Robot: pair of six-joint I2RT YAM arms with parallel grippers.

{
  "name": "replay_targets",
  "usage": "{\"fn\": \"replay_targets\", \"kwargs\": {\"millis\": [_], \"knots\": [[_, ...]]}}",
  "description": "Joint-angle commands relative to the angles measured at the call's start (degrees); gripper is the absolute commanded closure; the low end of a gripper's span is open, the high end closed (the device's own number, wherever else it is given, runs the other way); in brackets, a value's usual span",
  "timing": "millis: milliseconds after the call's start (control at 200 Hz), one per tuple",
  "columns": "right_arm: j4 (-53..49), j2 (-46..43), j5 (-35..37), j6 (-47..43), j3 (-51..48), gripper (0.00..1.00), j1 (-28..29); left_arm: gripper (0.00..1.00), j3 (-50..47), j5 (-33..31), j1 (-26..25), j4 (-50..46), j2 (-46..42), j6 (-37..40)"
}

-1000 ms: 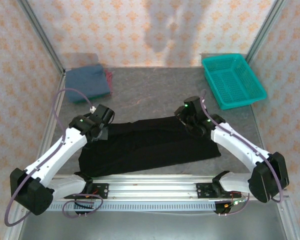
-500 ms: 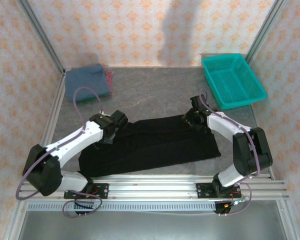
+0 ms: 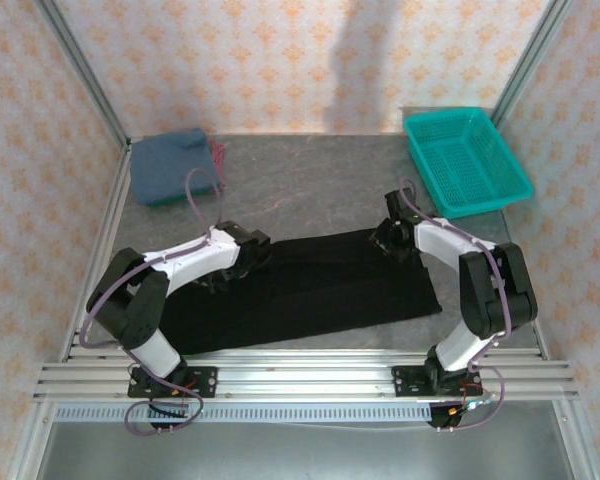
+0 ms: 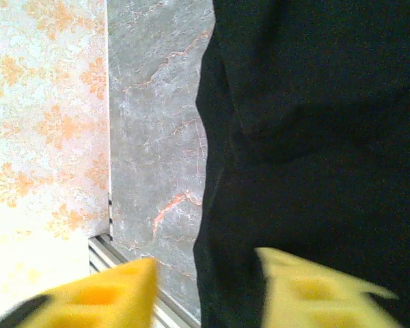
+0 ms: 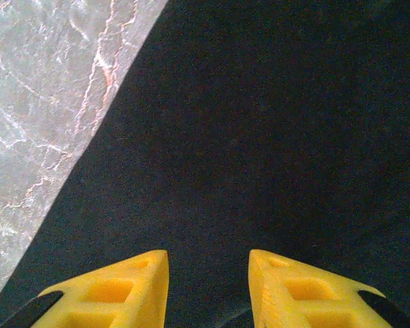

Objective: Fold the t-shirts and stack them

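Observation:
The large black t-shirt [image 3: 310, 285] lies folded as a long band across the middle of the table. My left gripper [image 3: 248, 250] hovers over its far left part, open. In the left wrist view the gripper [image 4: 205, 287] straddles the edge of the black t-shirt [image 4: 314, 137], nothing pinched. My right gripper [image 3: 391, 238] is at the far right corner, open, just above the cloth. In the right wrist view that gripper [image 5: 208, 273] has the black t-shirt [image 5: 260, 123] below it. A folded slate-blue t-shirt [image 3: 168, 165] tops a pile at the back left, with a pinkish-red edge [image 3: 218, 155] beside it.
A teal mesh basket [image 3: 466, 160] stands at the back right corner. Patterned walls close the left, back and right sides. An aluminium rail [image 3: 300, 375] runs along the near edge, by the arm bases. Bare grey table [image 3: 310, 190] lies behind the black shirt.
My left gripper has lowered a little at the shirt's far edge and opened, letting the cloth go. The right gripper shifted slightly right and stays open over the far right corner.

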Motion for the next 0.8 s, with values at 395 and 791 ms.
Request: {"fn": "replay_targets", "kwargs": {"millis": [395, 791], "knots": [[-7.85, -6.56, -0.63, -9.53, 3.03, 0.56, -0.69, 0.11, -4.70, 7.96, 0.65, 11.04, -35.55, -7.35], [-11.51, -8.24, -10.50, -16.32, 4.12, 0.53, 0.01, 0.33, -1.08, 30.95, 9.59, 27.64, -14.83, 11.06]]}}
